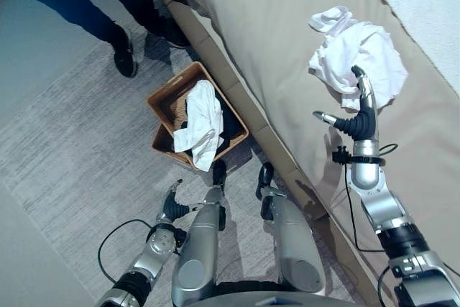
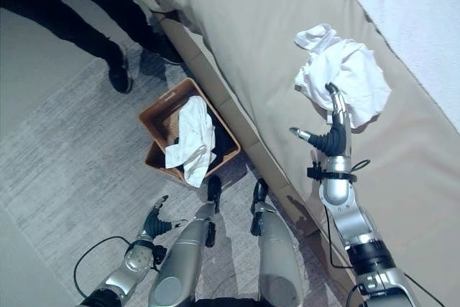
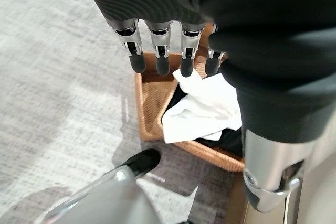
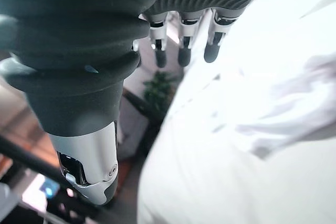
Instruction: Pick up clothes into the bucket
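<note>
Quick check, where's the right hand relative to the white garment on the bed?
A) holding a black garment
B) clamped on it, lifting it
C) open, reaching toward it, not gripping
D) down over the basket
C: the right hand reaches over the bed with fingers straight and thumb spread, at the edge of the white garment, nothing curled round the cloth. The basket sits down on the floor.

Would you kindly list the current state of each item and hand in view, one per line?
White garment: crumpled on the bed, not held.
Basket: upright on the floor, holding a white cloth draped over dark clothes.
Right hand: open, at the garment's edge.
Left hand: open, low beside the basket.
</note>
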Tool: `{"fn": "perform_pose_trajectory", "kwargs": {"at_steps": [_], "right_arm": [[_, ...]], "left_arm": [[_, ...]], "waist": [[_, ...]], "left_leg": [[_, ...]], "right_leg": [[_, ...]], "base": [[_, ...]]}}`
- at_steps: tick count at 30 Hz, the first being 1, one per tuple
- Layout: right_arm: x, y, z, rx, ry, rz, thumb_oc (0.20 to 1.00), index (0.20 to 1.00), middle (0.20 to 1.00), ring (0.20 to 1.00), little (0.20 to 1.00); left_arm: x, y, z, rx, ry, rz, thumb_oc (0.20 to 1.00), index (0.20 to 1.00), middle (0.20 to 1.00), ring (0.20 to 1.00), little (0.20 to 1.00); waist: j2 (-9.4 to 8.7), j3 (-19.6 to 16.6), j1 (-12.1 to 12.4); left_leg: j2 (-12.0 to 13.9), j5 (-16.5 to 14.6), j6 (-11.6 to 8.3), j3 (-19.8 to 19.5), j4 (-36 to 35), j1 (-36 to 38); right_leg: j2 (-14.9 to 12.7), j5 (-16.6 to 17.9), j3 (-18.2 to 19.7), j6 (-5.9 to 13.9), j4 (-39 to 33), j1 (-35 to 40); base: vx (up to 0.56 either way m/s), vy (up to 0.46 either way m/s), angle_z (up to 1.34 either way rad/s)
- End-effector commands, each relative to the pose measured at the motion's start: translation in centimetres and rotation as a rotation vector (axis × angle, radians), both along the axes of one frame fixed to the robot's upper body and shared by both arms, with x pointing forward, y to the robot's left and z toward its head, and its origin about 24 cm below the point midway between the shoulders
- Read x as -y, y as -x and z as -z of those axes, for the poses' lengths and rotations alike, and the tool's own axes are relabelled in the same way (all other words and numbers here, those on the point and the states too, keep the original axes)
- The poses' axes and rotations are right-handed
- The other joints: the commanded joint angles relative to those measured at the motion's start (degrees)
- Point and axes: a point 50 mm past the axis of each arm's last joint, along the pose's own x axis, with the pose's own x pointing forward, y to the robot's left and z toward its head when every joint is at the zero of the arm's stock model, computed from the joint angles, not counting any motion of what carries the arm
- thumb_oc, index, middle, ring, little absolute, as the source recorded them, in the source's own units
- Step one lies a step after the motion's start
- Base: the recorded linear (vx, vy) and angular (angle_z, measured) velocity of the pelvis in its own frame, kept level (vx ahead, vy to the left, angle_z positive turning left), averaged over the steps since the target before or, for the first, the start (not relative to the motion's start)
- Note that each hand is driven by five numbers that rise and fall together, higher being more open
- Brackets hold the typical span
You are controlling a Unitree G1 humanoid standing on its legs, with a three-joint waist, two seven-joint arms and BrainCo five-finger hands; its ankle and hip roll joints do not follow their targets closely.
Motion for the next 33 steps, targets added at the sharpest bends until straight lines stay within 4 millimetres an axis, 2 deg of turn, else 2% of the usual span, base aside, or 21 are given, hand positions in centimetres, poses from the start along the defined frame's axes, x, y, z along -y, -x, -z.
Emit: {"fn": "perform_pose_trajectory", "kwargs": {"at_steps": [1,6,8,9,10,11,13,14,15,16,17,19,20,23,26,29,32,33], "right_arm": [[4.7,-0.6,-4.3,0.109,0.054,0.206,1.0,1.0,1.0,1.0,1.0],[10.6,-1.9,-7.9,0.067,0.144,0.472,1.0,1.0,1.0,1.0,1.0],[11.3,-2.2,-8.6,0.062,0.16,0.503,1.0,1.0,1.0,1.0,1.0],[12.6,-2.3,-10.1,0.048,0.188,0.578,1.0,1.0,1.0,1.0,1.0],[12.4,-2.6,-11.2,0.069,0.193,0.584,1.0,1.0,1.0,1.0,1.0],[13.3,-2.4,-11.5,0.054,0.192,0.619,1.0,1.0,1.0,1.0,1.0],[13.6,-2.4,-12.2,0.072,0.163,0.638,1.0,1.0,1.0,1.0,1.0],[15.4,-1.7,-12.7,0.052,0.136,0.718,1.0,1.0,1.0,1.0,1.0],[14.5,-2.2,-14.0,0.1,0.143,0.705,1.0,1.0,1.0,1.0,1.0],[14.5,-2.2,-14.7,0.107,0.161,0.713,1.0,1.0,1.0,1.0,1.0],[15.3,-1.8,-14.9,0.086,0.177,0.76,1.0,1.0,1.0,1.0,1.0],[15.8,-1.8,-15.7,0.041,0.217,0.813,1.0,1.0,1.0,1.0,1.0],[16.8,-1.5,-15.7,-0.017,0.221,0.844,1.0,1.0,1.0,1.0,1.0],[16.5,-2.0,-16.7,-0.063,0.216,0.843,1.0,1.0,1.0,1.0,1.0],[17.3,-2.0,-16.3,-0.165,0.161,0.823,1.0,1.0,1.0,1.0,1.0],[17.2,-2.2,-16.2,-0.172,0.109,0.789,1.0,1.0,1.0,1.0,1.0],[18.2,-1.9,-15.0,-0.301,0.042,0.735,1.0,1.0,1.0,1.0,1.0],[18.3,-2.0,-14.8,-0.333,0.049,0.719,0.831,0.831,0.831,0.831,0.831]], "left_arm": [[1.1,1.4,0.1,0.002,0.118,0.015,1.0,1.0,1.0,1.0,1.0],[0.9,2.2,0.5,-0.025,0.118,0.02,1.0,1.0,1.0,1.0,1.0],[0.9,2.3,0.6,-0.03,0.121,0.014,1.0,1.0,1.0,1.0,1.0],[0.8,2.4,0.8,-0.035,0.125,-0.006,1.0,1.0,1.0,1.0,1.0],[0.8,2.4,0.8,-0.033,0.139,-0.024,1.0,1.0,1.0,1.0,1.0],[0.9,2.5,0.8,-0.034,0.152,-0.036,1.0,1.0,1.0,1.0,1.0],[1.1,2.4,0.8,-0.031,0.175,-0.046,1.0,1.0,1.0,1.0,1.0],[1.9,2.3,0.7,-0.021,0.211,-0.042,1.0,1.0,1.0,1.0,1.0],[2.2,2.2,0.4,-0.002,0.235,-0.046,1.0,1.0,1.0,1.0,1.0],[2.5,2.0,0.2,0.004,0.24,-0.036,1.0,1.0,1.0,1.0,1.0],[2.8,1.8,-0.1,0.016,0.244,-0.017,1.0,1.0,1.0,1.0,1.0],[3.5,1.4,-0.6,0.037,0.264,0.006,1.0,1.0,1.0,1.0,1.0],[3.9,1.3,-0.8,0.041,0.279,0.014,1.0,1.0,1.0,1.0,1.0],[4.1,1.1,-1.0,0.047,0.285,0.021,1.0,1.0,1.0,1.0,1.0],[4.7,0.8,-1.5,0.049,0.363,0.0,1.0,1.0,1.0,1.0,1.0],[4.9,0.5,-1.7,0.048,0.391,-0.009,1.0,1.0,1.0,1.0,1.0],[5.4,0.5,-1.7,0.016,0.41,0.036,1.0,1.0,1.0,1.0,1.0],[5.6,0.5,-1.7,0.006,0.414,0.046,1.0,1.0,1.0,1.0,1.0]], "waist": [[3.57,-0.94,0.81],[6.28,-0.93,2.98],[6.7,-0.93,3.03],[7.38,-0.93,3.63],[7.58,-0.93,3.77],[7.69,-0.93,3.97],[7.87,-0.93,3.94],[8.66,-0.93,4.59],[9.14,-0.93,4.72],[9.18,-0.93,4.48],[9.14,-0.93,4.45],[9.32,-0.93,4.54],[9.46,-0.93,4.35],[9.34,-0.93,4.02],[9.24,-0.93,3.52],[8.92,-0.93,3.37],[8.97,-0.93,3.12],[8.99,-0.93,3.02]], "left_leg": [[0.12,0.26,-0.77,-3.87,-0.54,1.03],[-0.55,0.76,-0.86,-6.05,-0.76,-0.06],[-0.7,0.8,-0.86,-6.25,-0.68,-0.7],[-0.85,0.78,-0.79,-6.63,-0.15,-2.06],[-0.96,0.81,-0.77,-6.74,0.16,-3.09],[-1.16,-0.36,-0.93,-6.99,0.19,-2.99],[-1.49,-0.42,-1.03,-7.13,0.56,-3.94],[-1.64,0.02,-1.21,-7.8,0.93,-5.84],[-1.85,0.38,-1.31,-7.81,0.81,-6.79],[-1.91,0.72,-1.4,-7.88,0.47,-7.63],[-1.96,0.92,-1.54,-7.87,0.15,-8.12],[-1.85,1.38,-1.73,-7.83,-0.42,-9.4],[-1.81,1.64,-1.9,-7.79,-0.59,-10.2],[-1.8,1.78,-2.03,-7.51,-0.64,-11.44],[-1.76,2.04,-2.15,-6.94,-0.34,-13.85],[-1.64,2.17,-2.16,-6.41,-0.58,-14.65],[-1.54,2.42,-2.31,-6.03,-0.89,-15.25],[-1.63,2.43,-2.29,-5.94,-0.99,-15.19]], "right_leg": [[-6.94,-0.76,0.73,5.95,4.6,0.31],[-8.3,-2.85,-1.31,5.71,7.99,-1.1],[-8.57,-3.17,-1.38,5.67,8.88,-2.0],[-9.01,-4.05,-1.34,5.49,11.1,-4.1],[-9.13,-4.35,-1.22,5.41,12.07,-5.47],[-9.44,-6.53,-0.72,5.81,13.41,-5.83],[-9.98,-7.14,-0.76,5.78,14.61,-6.93],[-10.57,-7.89,-1.02,5.69,16.53,-9.17],[-10.91,-8.2,-0.95,5.64,17.66,-10.68],[-10.97,-8.49,-0.59,5.57,18.23,-11.92],[-10.99,-8.66,-0.5,5.46,18.49,-12.7],[-11.23,-8.96,-0.4,5.28,19.49,-14.85],[-11.25,-9.04,-0.37,5.18,19.78,-15.79],[-11.25,-9.14,0.23,5.04,20.34,-17.48],[-11.08,-9.16,1.25,4.72,21.34,-20.61],[-11.02,-9.03,1.89,4.78,21.6,-22.07],[-10.92,-8.81,2.44,4.89,21.94,-23.3],[-10.83,-8.78,2.6,4.85,21.77,-23.31]], "base": [[0.05,-0.048,0.45],[0.03,-0.052,0.39],[0.01,-0.039,0.32],[0.01,-0.057,0.24],[0.1,-0.12,0.05],[0.08,-0.118,0.1],[0.04,-0.099,0.31],[-0.02,-0.066,0.23],[-0.02,-0.081,0.07],[-0.01,-0.032,0.21],[0.0,-0.029,0.25],[0.0,-0.053,0.17],[0.0,-0.067,0.09],[0.01,-0.043,0.04],[0.01,-0.042,0.01],[0.0,-0.026,0.0],[0.0,-0.04,-0.05],[0.0,-0.019,-0.04]]}}
